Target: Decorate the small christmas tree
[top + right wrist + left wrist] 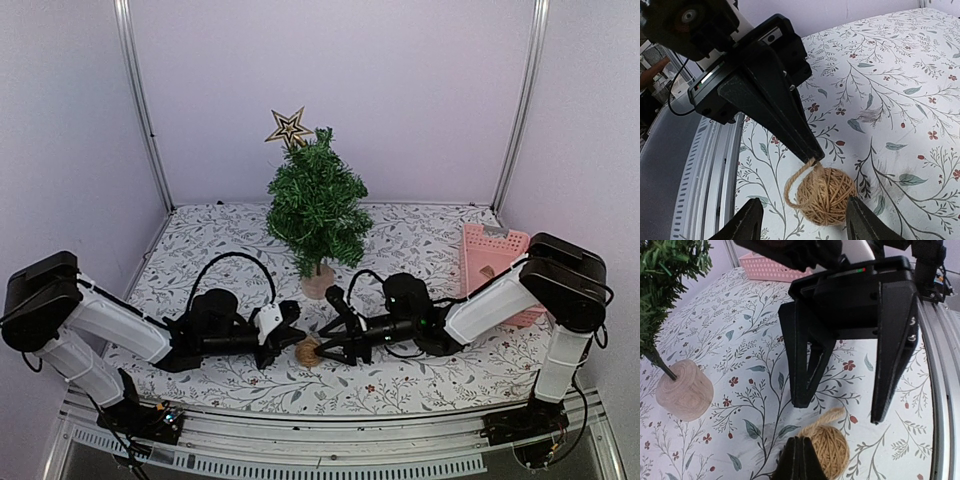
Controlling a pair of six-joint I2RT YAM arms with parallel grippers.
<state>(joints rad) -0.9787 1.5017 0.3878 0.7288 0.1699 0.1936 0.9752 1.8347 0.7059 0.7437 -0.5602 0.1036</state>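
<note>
Slippage is the chief worry: the left pincer (811,152) has its tips together, clamped on the thin loop (792,187) just where it leaves the ball (827,196) of twine. So narrow a bite on rough string may well let go if the arm lifts fast or tugs sideways. The right pincer (840,410) stands apart, its fingers straddling the hanging ball without touching it, so far as I can tell. The two pincers are nose to nose, so a collision looks likely if either advances, or if the right one closes with the left tip so near its fingers. Closing on the ball could also squash the loop flat or push the ball away, since it is round, looks light and hangs by its loop above the desk. The tree (318,205) stands upright just behind both pincers, near the middle of the desk, with a star (289,127) by its top. Its thin trunk and small wooden base suggest it would tip if an arm or a swinging ball brushed the lower branches. Hanging will need the loop held open over a branch tip, and a pinch this close to the ball leaves little loop free, so it may snag on needles, or miss and drop.
</note>
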